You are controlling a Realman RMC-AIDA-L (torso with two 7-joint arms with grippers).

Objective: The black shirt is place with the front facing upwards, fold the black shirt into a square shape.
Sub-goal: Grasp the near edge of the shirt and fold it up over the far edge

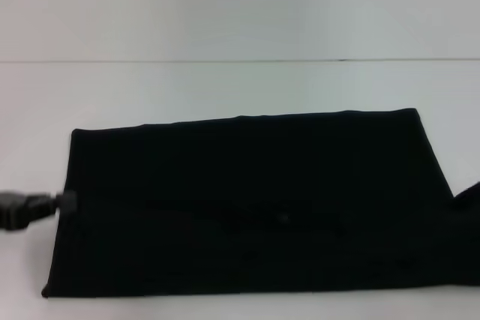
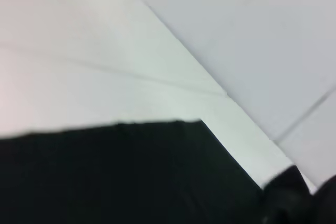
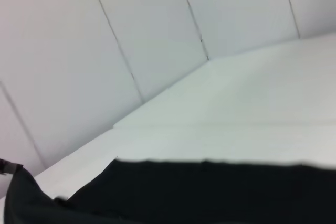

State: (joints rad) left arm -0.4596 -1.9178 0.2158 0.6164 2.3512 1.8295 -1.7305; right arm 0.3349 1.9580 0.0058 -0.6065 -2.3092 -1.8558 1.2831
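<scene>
The black shirt (image 1: 247,200) is held partly off the white table by both my grippers as a wide folded rectangle. Its lettering and neck label are hidden. My left gripper (image 1: 64,202) is raised at the middle of the shirt's left edge, its tip holding the cloth. A dark shape (image 1: 469,194) at the shirt's right edge is lifted cloth; my right gripper is out of the frame. The shirt also shows in the left wrist view (image 2: 121,177) and the right wrist view (image 3: 220,192).
The white table (image 1: 240,88) reaches beyond the shirt to a pale wall (image 1: 240,5) at the back. Bare table lies left of the shirt and along its front edge.
</scene>
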